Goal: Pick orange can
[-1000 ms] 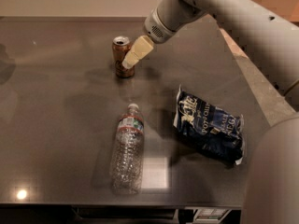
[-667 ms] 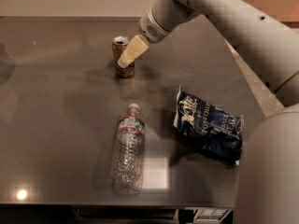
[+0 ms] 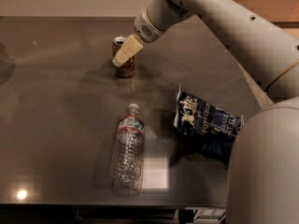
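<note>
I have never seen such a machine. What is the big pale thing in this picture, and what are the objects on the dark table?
The big pale shape is a robot arm, reaching in from the right. There is only one camera, and it looks down on the dark grey table. Where it is mounted is not known. At the arm's end is the gripper, right at the small orange-brown aluminium can, which stands upright on the far side. Nearer lie a clear plastic water bottle, on its side, and a crumpled dark blue chip bag. The gripper does not hold the can yet.
</note>
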`<state>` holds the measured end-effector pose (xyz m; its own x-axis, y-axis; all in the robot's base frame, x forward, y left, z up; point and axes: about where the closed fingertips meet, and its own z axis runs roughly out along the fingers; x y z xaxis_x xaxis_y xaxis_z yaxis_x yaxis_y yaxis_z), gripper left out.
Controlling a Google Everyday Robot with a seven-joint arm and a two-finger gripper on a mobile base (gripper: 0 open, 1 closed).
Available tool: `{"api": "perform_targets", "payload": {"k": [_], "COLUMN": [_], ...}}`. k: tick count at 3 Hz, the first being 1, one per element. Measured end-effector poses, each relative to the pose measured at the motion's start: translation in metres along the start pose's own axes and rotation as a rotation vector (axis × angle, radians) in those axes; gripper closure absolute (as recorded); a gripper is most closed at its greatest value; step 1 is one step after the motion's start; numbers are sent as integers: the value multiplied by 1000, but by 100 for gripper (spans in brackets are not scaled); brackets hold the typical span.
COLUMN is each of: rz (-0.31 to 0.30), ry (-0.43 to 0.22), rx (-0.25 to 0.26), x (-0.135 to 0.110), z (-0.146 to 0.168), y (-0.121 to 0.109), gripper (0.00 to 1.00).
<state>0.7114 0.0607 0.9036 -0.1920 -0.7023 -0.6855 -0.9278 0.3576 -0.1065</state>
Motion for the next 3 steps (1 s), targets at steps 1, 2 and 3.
{"api": "perform_targets", "payload": {"k": [1,2,3], "rz": [19,30,-1], "ry": [4,-4,-5], "rx": [-13,-56,-76], "x": [-1,-2,-8], "z": [6,-5,-27], "y": [0,10,19], "gripper": [36,100,100]}}
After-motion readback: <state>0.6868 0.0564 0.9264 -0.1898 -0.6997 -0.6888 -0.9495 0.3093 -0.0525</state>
